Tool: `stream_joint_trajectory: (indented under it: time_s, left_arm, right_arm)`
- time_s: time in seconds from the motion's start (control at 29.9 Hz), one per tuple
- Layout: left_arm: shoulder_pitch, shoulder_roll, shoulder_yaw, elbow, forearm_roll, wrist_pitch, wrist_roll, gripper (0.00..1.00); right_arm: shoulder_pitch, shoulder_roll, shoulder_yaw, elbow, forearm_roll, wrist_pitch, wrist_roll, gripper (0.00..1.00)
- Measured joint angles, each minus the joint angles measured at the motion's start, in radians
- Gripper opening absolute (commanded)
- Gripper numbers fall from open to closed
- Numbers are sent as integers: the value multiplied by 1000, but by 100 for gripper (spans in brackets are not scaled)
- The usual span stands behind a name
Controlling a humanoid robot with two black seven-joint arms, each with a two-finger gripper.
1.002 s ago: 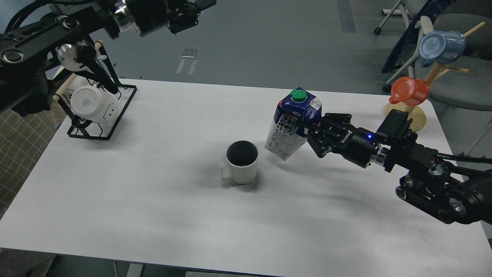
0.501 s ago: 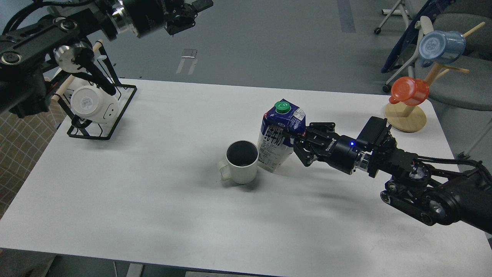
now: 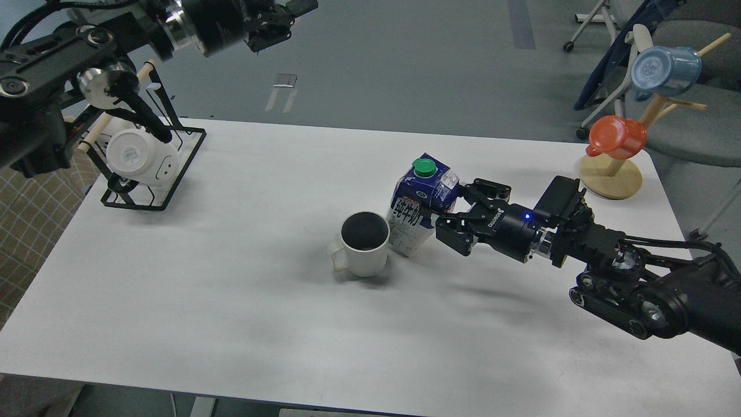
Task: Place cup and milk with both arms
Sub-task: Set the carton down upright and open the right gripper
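Observation:
The cup (image 3: 365, 244), an off-white ribbed mug with a dark inside, stands at the table's middle with its handle to the left. The milk (image 3: 418, 208), a carton with a blue top and green cap, stands right beside it on the right, touching or nearly touching. My right gripper (image 3: 450, 209) reaches in from the right, its fingers (image 3: 470, 193) against the carton's right side. My left gripper (image 3: 281, 22) hangs high at the upper left, far from the cup, open and empty.
A black wire rack (image 3: 151, 174) holding a smooth white mug (image 3: 139, 155) stands at the table's back left under my left arm. A wooden mug tree (image 3: 612, 176) with an orange cup (image 3: 617, 136) and a blue cup (image 3: 664, 70) stands at the back right.
My right gripper has carried the tilted milk left and down. The carton now stands upright on the table beside the cup. The left arm has hardly moved.

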Motion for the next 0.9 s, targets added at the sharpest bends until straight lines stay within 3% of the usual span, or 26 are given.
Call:
stream_joint_trajectory:
  time_s: [0.37, 0.9]
  left_arm:
    - [0, -1, 0, 0, 0, 0, 0, 98]
    - [-3, 0, -3, -1, 0, 0, 0, 98]
  right_arm:
    - [-2, -38, 0, 40, 4, 0, 0, 76]
    - [-23, -353, -3, 378, 46, 0, 0, 77]
